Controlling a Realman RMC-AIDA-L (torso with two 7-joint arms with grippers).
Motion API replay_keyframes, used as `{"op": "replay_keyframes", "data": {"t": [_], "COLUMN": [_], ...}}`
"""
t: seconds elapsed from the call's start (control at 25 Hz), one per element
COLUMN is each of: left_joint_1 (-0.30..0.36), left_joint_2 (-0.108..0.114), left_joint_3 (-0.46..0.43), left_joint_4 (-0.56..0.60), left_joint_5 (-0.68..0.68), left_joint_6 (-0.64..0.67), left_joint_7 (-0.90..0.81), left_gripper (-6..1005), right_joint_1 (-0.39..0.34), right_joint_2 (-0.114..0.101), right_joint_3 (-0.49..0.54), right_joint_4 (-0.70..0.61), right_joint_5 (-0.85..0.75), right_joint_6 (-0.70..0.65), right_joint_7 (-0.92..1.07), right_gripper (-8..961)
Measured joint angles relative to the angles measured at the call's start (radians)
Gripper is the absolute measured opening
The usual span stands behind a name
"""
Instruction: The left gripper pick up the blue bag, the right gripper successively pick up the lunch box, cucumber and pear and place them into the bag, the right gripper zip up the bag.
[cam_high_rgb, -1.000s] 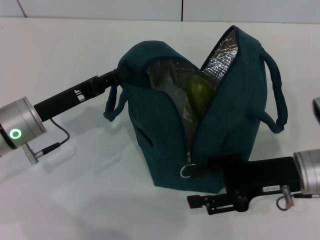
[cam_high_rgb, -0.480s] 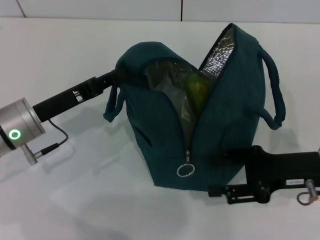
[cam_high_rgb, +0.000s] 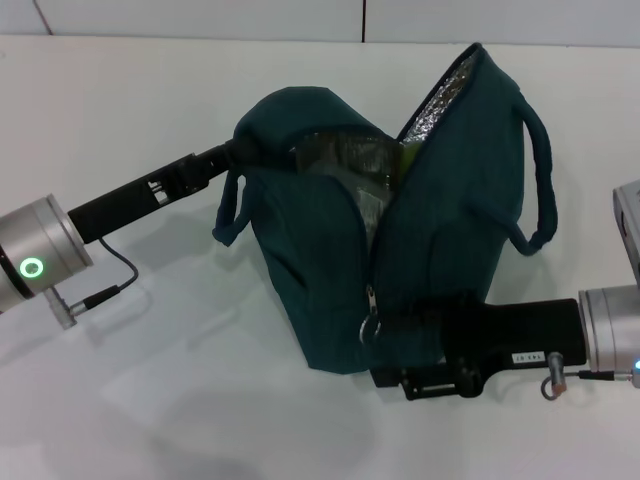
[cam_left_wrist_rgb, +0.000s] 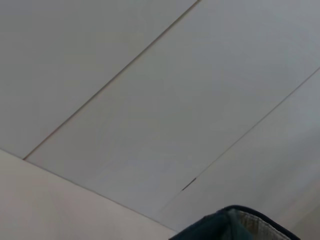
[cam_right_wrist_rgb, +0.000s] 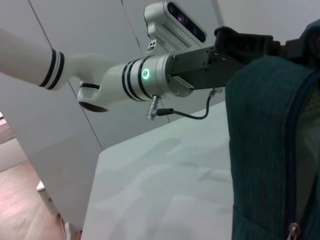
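The blue bag (cam_high_rgb: 320, 260) stands mid-table with its mouth open and silver lining showing; it also appears in the right wrist view (cam_right_wrist_rgb: 265, 150) and the left wrist view (cam_left_wrist_rgb: 235, 225). My left gripper (cam_high_rgb: 240, 152) is shut on the bag's upper left rim, which the right wrist view also shows (cam_right_wrist_rgb: 240, 42). Only a green sliver of the pear (cam_high_rgb: 410, 152) shows inside. The lunch box and cucumber are hidden. My right gripper (cam_high_rgb: 388, 326) presses against the bag's front, right beside the ring zipper pull (cam_high_rgb: 368, 328) at the low end of the zip.
The white table (cam_high_rgb: 150, 400) surrounds the bag. A bag handle (cam_high_rgb: 535, 180) loops out on the right, another (cam_high_rgb: 228, 215) hangs on the left. A cable (cam_high_rgb: 105, 285) trails from the left wrist.
My right arm, which had pulled back to the right, has moved left again to the zipper pull. The bag has shifted and its mouth has narrowed, hiding most of the pear.
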Motion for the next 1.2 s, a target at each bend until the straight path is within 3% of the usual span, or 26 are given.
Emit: {"op": "replay_keyframes", "data": {"t": [0.28,0.52,0.72,0.88,1.2], "left_joint_1": [0.006,0.010,0.010,0.005,0.006], "left_joint_2": [0.001,0.003,0.007,0.010,0.011], "left_joint_3": [0.000,0.000,0.000,0.000,0.000], "left_joint_4": [0.001,0.004,0.009,0.009,0.009], "left_joint_5": [-0.002,-0.003,-0.003,-0.003,-0.004], "left_joint_6": [0.000,0.000,0.000,0.000,0.000], "left_joint_7": [0.002,0.002,-0.002,-0.004,0.001], "left_gripper": [57,57,58,58,58], "right_joint_1": [-0.021,-0.094,-0.100,-0.068,-0.014], "right_joint_2": [-0.006,-0.022,-0.017,-0.003,-0.001], "right_joint_3": [0.001,0.048,0.046,-0.013,-0.149], "right_joint_4": [-0.018,-0.075,-0.081,-0.075,-0.071], "right_joint_5": [0.063,0.058,0.057,0.057,0.136], "right_joint_6": [-0.012,-0.036,0.009,0.077,0.083], "right_joint_7": [-0.007,-0.001,-0.001,-0.002,0.003], "right_gripper": [707,707,707,707,707]}}
